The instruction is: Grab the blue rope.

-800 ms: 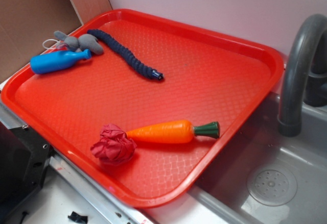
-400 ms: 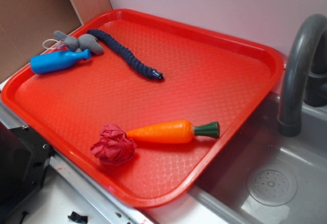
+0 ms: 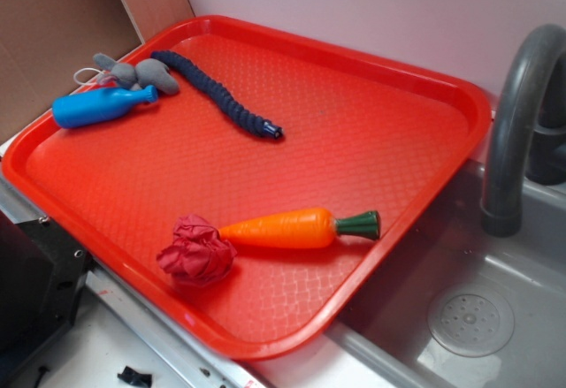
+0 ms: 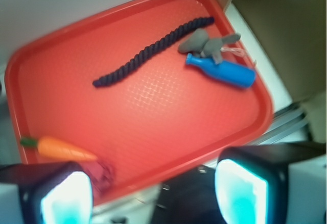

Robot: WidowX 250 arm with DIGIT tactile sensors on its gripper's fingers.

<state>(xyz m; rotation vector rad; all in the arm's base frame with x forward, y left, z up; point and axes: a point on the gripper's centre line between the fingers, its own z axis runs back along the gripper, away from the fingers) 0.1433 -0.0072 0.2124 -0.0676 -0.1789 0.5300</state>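
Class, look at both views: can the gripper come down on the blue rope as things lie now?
Probably yes. The gripper is open, high above the tray, and the rope lies flat and uncovered. Only its far end touches the grey stuffed toy, so the middle is free.

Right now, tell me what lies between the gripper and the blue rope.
Only bare red tray, seen in the wrist view: the open gripper hangs high, the blue rope far ahead.
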